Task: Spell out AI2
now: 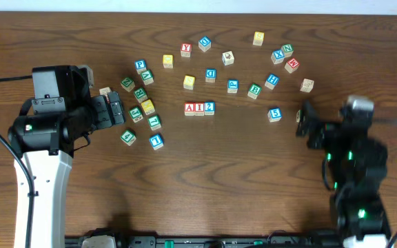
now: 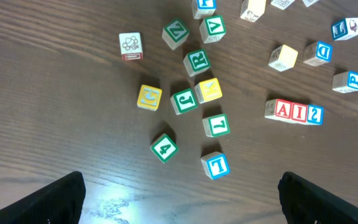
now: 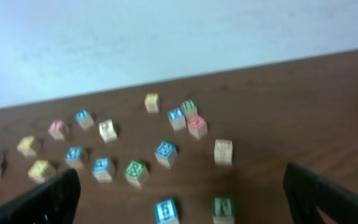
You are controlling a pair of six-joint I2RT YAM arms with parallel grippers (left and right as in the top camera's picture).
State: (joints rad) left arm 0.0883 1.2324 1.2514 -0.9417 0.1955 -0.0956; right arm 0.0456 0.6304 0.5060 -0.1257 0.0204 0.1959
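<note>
Left arm point(image 1: 47, 131) sits off to the side by the loose blocks point(image 1: 147, 107), jaws spread wide with nothing in them. Mid tabletop point(image 1: 240, 186), the A block point(image 1: 189, 107), I block point(image 1: 199, 107) and 2 block point(image 1: 209, 107) sit touching in one neat row, so the word looks done to me. Right arm point(image 1: 353, 158) hangs clear too, jaws wide and empty, probably so nothing bumps the row.

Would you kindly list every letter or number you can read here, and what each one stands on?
"A": red A block
"I": red I block
"2": blue 2 block
"R": green R block
"4": green 4 block
"L": green L block
"Z": green Z block
Far blocks in the right wrist view: too blurred to read.
</note>
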